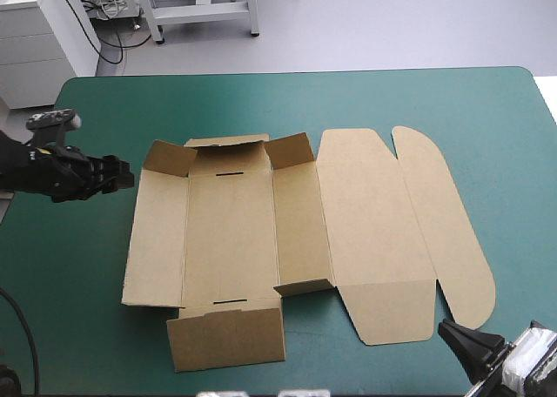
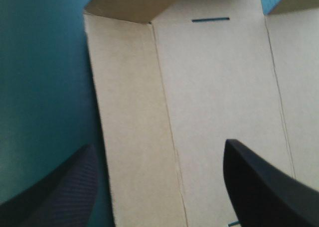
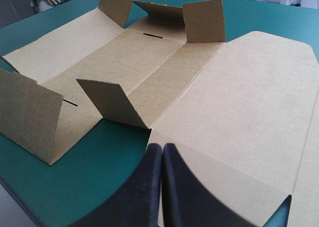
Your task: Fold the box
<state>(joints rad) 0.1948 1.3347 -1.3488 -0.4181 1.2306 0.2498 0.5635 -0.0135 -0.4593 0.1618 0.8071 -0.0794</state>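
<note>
Your brown box lies opened out across the middle of the frame on the teal-green desk, its corner flaps tilted up. Your left fingers stand apart at the box's left edge, mid-left of the frame; your right fingers are pressed together at the lower right, by the lid.

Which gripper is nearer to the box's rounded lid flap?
Right. The right gripper sits just off the near end of the rounded lid flap. The left gripper is across the box, beside its far-left corner flap.
</note>
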